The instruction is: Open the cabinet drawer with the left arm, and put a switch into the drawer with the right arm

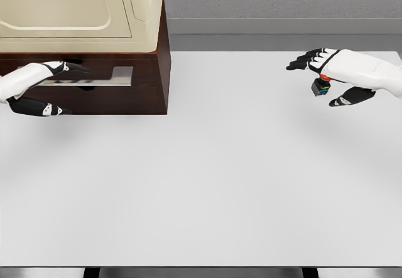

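A dark brown cabinet (147,71) with a cream upper body stands at the back left of the table. Its drawer front (119,96) sits flush and carries a silver handle (116,76). My left hand (44,86) is at the handle's left end. Its fingers (66,68) lie stretched along the bar and its thumb is lower, not curled round the bar. At the far right a small dark switch (321,87) with a red top and a blue-green band sits just under my right hand (326,80). It lies between the spread fingers and the thumb, which are not closed on it.
The white table (207,184) stretches wide between the cabinet and my right hand. A grey wall (276,2) runs behind its far edge. The table's front edge is at the bottom of the view.
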Controlling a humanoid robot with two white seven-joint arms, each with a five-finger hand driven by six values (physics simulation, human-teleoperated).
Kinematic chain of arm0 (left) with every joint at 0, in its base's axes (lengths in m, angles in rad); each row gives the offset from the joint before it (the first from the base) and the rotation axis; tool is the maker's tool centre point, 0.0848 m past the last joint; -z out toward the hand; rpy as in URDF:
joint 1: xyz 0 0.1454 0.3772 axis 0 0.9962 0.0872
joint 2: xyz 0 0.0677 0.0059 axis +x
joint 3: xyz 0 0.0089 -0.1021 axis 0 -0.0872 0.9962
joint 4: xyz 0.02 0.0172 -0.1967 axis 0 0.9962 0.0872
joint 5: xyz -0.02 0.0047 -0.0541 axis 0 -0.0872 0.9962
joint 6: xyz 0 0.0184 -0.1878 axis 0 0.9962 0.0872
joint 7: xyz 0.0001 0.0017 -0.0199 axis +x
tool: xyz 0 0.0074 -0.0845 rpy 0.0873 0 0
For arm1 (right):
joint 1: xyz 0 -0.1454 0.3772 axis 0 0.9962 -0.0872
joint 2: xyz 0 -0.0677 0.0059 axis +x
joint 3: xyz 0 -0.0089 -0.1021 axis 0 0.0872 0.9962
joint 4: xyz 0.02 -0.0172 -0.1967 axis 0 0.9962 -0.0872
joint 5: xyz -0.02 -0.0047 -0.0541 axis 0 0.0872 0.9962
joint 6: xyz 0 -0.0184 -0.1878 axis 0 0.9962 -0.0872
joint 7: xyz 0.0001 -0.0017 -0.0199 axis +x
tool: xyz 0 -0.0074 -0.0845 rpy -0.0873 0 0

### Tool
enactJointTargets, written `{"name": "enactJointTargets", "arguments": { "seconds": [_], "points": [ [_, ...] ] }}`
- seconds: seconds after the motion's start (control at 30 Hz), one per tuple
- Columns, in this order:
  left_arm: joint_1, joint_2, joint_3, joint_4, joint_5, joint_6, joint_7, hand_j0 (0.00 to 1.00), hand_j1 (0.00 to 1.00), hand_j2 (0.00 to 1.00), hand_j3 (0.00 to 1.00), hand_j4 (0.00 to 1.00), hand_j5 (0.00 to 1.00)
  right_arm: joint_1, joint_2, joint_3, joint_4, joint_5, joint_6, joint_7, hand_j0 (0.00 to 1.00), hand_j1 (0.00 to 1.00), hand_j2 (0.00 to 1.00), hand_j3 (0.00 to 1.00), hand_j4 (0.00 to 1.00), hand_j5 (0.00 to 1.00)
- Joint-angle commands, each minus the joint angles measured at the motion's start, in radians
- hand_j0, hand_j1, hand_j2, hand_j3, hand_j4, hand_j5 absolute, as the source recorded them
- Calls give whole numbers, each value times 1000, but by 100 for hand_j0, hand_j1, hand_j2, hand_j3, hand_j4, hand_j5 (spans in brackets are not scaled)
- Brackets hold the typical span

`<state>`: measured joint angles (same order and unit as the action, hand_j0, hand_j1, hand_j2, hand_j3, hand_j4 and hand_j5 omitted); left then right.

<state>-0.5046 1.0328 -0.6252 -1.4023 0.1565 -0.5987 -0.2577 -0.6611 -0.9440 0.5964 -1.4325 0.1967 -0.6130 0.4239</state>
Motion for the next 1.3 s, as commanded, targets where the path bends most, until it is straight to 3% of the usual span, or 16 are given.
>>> {"name": "enactJointTargets", "arguments": {
  "seconds": [0.0,1.27],
  "points": [
    [-3,-5,-13,-9,-23,-12,-2,88,88,88,88,88,88,0,-1,0,0,-7,2,-1,100,100,100,100,100,100],
    [0,-5,-10,0,-14,-12,0,79,79,79,79,79,79,2,8,2,11,-7,2,-1,100,100,100,100,100,100]
  ]
}}
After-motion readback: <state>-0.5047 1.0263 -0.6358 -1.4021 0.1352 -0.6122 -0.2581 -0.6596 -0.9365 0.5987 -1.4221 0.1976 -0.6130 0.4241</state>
